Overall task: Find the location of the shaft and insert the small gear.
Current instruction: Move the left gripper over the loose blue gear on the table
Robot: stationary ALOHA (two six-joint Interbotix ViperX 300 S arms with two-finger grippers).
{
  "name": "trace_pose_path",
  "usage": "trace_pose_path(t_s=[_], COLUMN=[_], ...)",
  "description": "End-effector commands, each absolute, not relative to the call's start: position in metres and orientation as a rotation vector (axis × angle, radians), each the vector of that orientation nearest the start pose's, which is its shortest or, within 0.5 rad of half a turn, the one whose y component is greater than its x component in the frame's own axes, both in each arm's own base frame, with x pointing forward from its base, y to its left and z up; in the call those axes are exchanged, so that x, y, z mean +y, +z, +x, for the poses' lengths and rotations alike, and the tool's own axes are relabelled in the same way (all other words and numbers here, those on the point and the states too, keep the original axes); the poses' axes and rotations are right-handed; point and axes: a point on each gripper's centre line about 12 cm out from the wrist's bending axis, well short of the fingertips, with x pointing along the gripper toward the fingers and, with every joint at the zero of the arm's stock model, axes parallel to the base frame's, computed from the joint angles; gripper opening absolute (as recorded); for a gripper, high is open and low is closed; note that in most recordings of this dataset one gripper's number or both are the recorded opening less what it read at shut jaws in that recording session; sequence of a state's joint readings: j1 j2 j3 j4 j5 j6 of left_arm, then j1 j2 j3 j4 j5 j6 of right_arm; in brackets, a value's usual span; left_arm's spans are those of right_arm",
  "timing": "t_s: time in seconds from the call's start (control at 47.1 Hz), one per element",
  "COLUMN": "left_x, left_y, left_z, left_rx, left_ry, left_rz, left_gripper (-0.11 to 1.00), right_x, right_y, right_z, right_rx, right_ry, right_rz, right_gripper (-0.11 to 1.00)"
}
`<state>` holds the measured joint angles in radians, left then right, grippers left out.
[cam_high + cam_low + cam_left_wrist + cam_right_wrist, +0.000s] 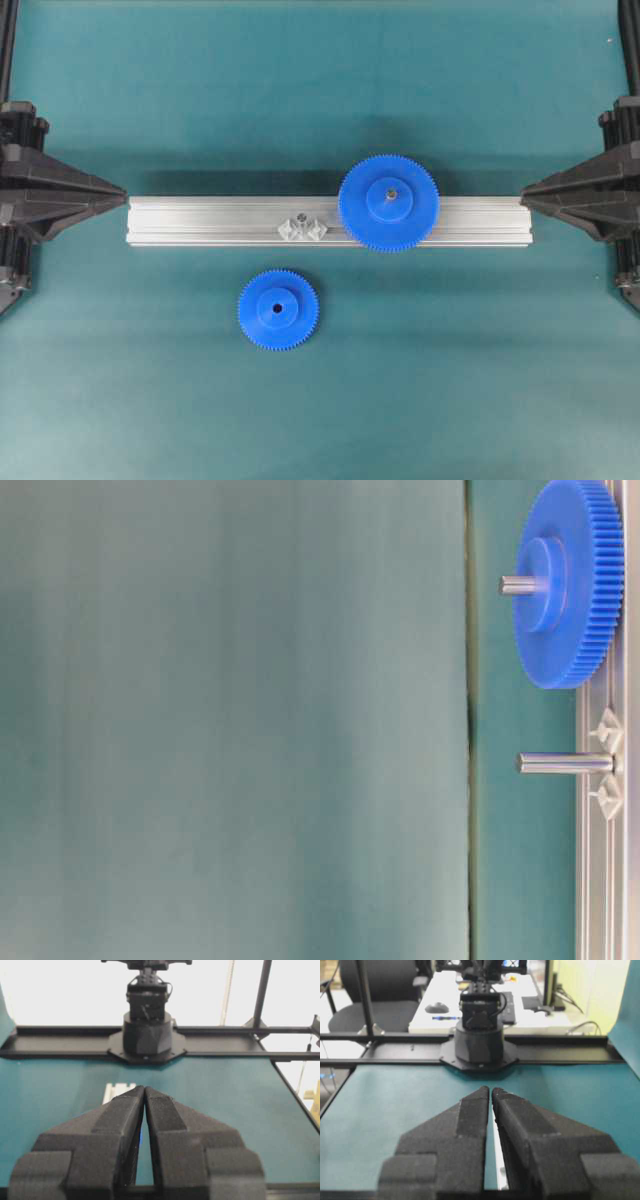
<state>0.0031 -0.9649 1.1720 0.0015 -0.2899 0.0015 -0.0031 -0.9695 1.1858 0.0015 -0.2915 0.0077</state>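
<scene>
Small gear (278,309), blue plastic with fine teeth, a raised round hub and a dark centre hole, lies flat on the teal desk (300,90), just in front of the aluminium rail (200,220) and apart from it. No brand, label or writing can be read on any of the parts. The shaft (300,216) stands upright on the rail between two small shiny diamond-shaped pieces (316,230), up and slightly to the right of the small gear in the overhead view; the table-level view shows it as a bare grey pin (565,763). To its right on the same rail sits the large gear (388,202), mounted on its own grey pin.

The left hand (118,190) rests at the left end of the rail, well apart from the small gear, its fingers (125,1115) drawn almost together with only a thin slit between them and nothing held. The right hand (527,190) sits at the rail's right end, farther still from the small gear; its fingers (470,1115) also appear nearly together and empty, though the wrist view is soft.
</scene>
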Motion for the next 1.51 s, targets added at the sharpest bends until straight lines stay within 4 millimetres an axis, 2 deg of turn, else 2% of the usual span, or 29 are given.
trace_pose_path(t_s=[0.0,0.064,0.149,0.276,0.404,0.595,1.02,1.317,1.487], left_x=[0.009,0.01,0.01,0.007,0.003,-0.002,-0.015,-0.025,-0.029], left_y=[0.29,0.293,0.295,0.291,0.291,0.28,0.282,0.271,0.256], left_z=[0.207,0.212,0.217,0.226,0.239,0.263,0.293,0.311,0.324], left_rx=[-0.064,-0.077,-0.077,-0.038,0.014,0.186,0.332,0.465,0.582], left_ry=[0.039,0.041,0.037,0.027,0.011,0.005,-0.037,-0.059,-0.066], left_rz=[-0.059,-0.106,-0.155,-0.193,-0.186,-0.168,-0.071,-0.053,-0.037], left_gripper=[0.11,0.11,0.01,0.0,0.0,0.0,0.0,0.0,0.0], right_x=[-0.001,-0.002,-0.002,-0.002,-0.002,-0.001,-0.001,-0.003,-0.005], right_y=[0.282,0.278,0.276,0.278,0.276,0.271,0.256,0.245,0.241], right_z=[0.198,0.197,0.195,0.192,0.189,0.185,0.181,0.178,0.176], right_rx=[-0.051,-0.042,-0.029,-0.019,0.018,0.095,0.23,0.319,0.351], right_ry=[-0.008,-0.011,-0.012,-0.011,-0.011,-0.012,-0.019,-0.033,-0.043], right_rz=[0.012,0.031,0.056,0.067,0.072,0.086,0.102,0.103,0.106], right_gripper=[0.16,0.18,0.1,0.03,0.03,0.03,0.03,0.03,0.03])
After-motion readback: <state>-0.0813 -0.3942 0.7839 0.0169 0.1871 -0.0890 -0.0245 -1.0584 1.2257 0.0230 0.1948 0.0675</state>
